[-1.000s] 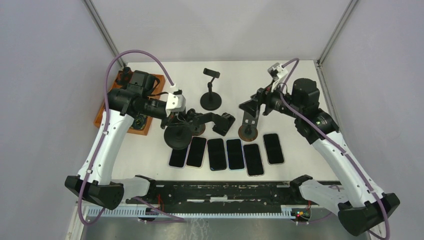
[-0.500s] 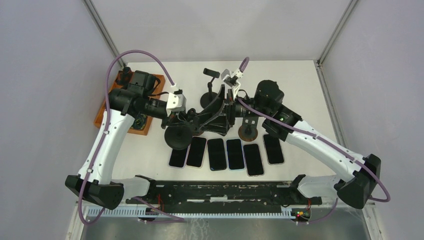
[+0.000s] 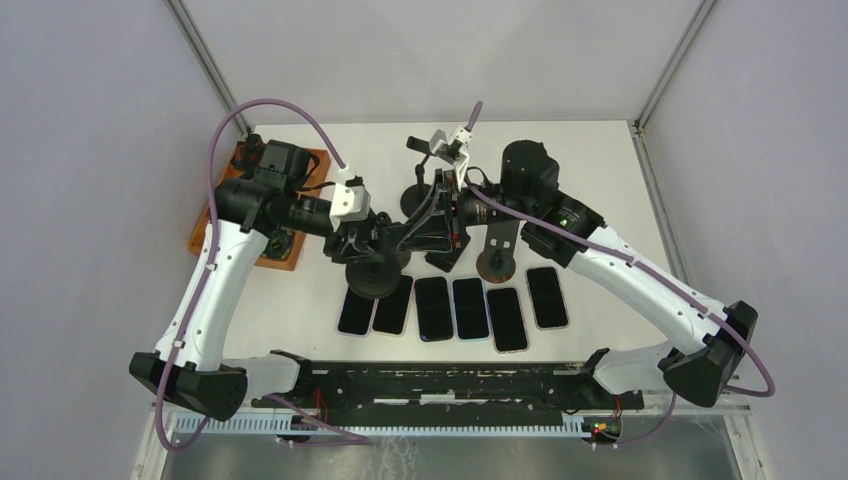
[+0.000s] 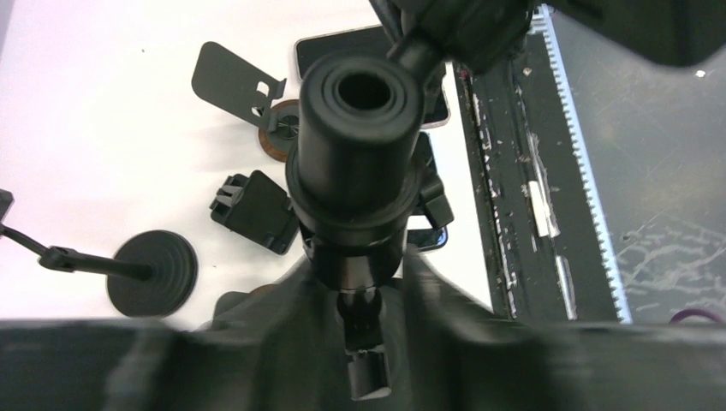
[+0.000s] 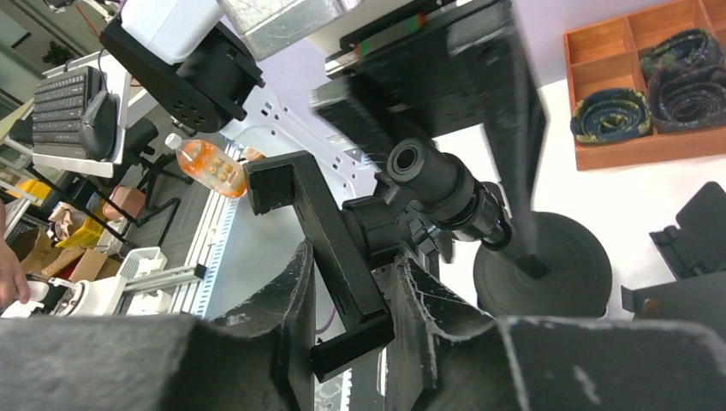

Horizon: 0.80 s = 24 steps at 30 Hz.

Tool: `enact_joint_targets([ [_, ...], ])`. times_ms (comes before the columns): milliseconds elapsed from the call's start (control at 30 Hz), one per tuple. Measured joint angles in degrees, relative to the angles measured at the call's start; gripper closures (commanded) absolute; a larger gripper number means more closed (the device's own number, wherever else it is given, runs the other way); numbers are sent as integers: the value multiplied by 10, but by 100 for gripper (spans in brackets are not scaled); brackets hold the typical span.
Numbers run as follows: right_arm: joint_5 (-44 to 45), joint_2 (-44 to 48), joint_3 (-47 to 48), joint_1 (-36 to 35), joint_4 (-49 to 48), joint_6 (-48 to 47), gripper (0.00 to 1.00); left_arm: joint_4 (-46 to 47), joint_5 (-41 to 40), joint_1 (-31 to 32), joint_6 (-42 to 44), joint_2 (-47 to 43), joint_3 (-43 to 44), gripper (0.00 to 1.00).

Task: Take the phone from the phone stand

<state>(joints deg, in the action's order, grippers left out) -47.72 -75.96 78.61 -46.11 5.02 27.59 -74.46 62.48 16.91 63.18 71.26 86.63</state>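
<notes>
Left pincer (image 4: 360, 287) opens around the phone stand's stem, letting it go; its fingers (image 4: 445, 317) are blurred. Right pincer (image 5: 349, 282) pinches the stand's black clamp bracket (image 5: 330, 231). From above, both merge into 1 dark mass. The stand's round base (image 3: 375, 280) hides part of the leftmost of 6 phones (image 3: 433, 308) lying flat on the worktop (image 3: 620, 160).

The top camera looks down over the whole surface (image 3: 610, 150) from its near edge, while both wrist cameras sit close on the same stand (image 4: 355, 145), from opposite sides.
</notes>
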Motion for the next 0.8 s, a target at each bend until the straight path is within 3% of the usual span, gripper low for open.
enact_joint_targets([
  [67,1,-1,2,8,9,0,100,1,-1,0,-2,-1,0,7],
  [133,1,-1,2,26,14,6,100,3,-5,0,-8,-3,0,0],
  [300,-3,-1,9,103,17,21,100,39,-17,0,-49,-20,-8,0],
  [567,1,-10,85,277,42,10,100,157,-107,0,-217,-40,-10,0],
  [800,82,-72,132,341,84,-67,100,207,-204,-1,-326,-25,-10,0],
])
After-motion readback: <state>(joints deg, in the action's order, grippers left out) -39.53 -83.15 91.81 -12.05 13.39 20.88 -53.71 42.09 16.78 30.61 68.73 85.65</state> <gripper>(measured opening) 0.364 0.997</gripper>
